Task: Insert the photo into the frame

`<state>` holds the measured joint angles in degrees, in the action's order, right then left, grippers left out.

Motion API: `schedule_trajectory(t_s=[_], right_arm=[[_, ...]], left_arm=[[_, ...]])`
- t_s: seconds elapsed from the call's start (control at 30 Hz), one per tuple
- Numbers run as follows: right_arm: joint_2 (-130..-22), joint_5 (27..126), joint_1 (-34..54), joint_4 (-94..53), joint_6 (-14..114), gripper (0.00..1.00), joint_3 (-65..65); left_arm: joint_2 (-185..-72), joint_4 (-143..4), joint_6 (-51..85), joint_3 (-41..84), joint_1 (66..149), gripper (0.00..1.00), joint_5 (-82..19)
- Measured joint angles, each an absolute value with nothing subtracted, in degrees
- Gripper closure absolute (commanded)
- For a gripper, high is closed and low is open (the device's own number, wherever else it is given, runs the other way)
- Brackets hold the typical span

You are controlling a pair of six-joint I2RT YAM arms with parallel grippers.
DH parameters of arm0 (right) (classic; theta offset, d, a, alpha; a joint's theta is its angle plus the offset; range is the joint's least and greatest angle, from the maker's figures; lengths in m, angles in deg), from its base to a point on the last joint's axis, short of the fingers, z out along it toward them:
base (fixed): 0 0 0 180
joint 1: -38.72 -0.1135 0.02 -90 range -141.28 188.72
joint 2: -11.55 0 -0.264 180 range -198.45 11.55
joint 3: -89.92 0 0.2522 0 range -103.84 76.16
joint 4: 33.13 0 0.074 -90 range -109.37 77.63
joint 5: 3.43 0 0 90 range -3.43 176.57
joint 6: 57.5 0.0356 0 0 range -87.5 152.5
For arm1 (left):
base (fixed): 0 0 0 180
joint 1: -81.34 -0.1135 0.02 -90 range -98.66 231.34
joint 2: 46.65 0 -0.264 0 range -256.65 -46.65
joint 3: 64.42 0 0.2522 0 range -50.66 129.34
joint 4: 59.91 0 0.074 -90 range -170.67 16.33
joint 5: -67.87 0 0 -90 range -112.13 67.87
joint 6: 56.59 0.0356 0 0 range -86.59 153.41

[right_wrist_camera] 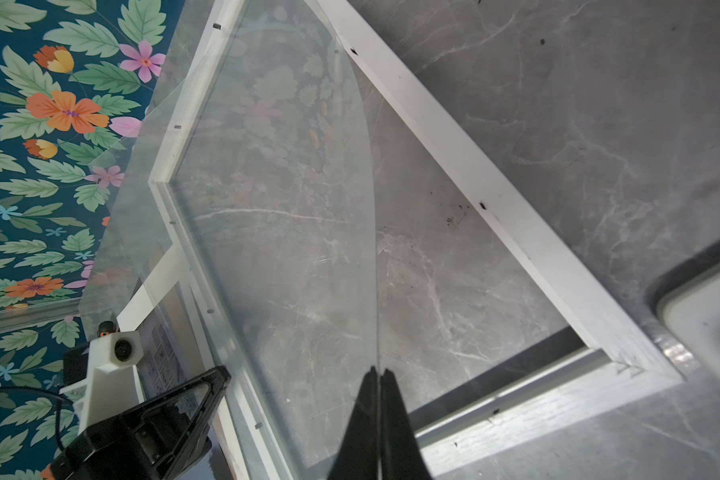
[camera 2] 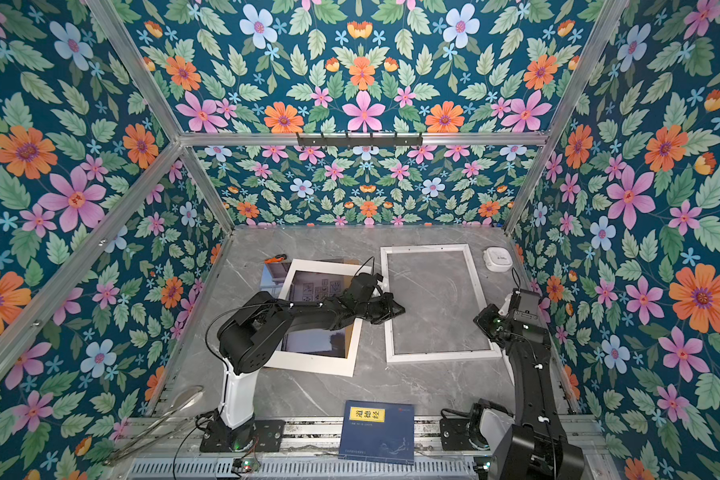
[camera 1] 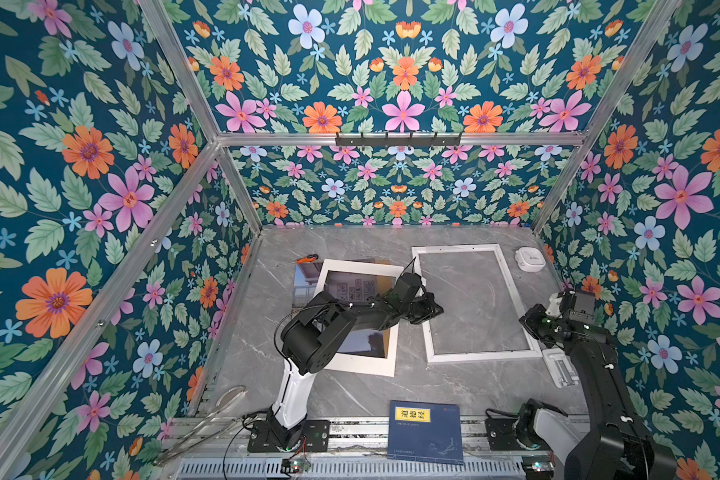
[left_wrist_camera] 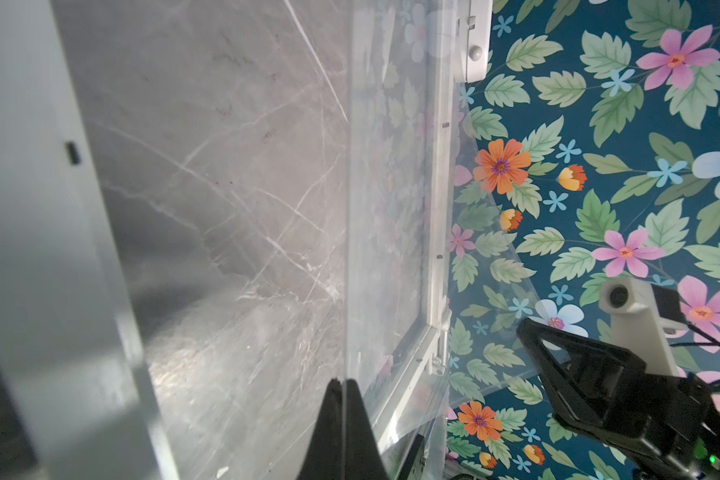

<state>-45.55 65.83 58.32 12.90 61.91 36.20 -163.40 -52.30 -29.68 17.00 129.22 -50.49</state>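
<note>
Two arms (camera 1: pixel 350 316) (camera 1: pixel 595 357) angled inward, left pincer (left_wrist_camera: pixel 344 383), right pincer (right_wrist_camera: pixel 378 371) pinching clear sheet (right_wrist_camera: pixel 275 249)

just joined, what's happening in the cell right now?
Both arms are handling a clear flexible plastic sheet. The left gripper and the right gripper each have their fingers shut on one side of it, holding it bowed over the large white rectangular frame. The photo of a pale room lies beside the frame under a wide white card mat, not yet in the frame.
</note>
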Motion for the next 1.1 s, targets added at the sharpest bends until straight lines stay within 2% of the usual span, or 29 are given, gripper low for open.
schedule_trajectory(t_s=[1.1], right_arm=[[-47.9,64.6,58.3,9.4,62.5,1.0,39.0]], left_arm=[[-163.6,-52.6,-29.2,15.7,129.1,1.0,-48.8]])
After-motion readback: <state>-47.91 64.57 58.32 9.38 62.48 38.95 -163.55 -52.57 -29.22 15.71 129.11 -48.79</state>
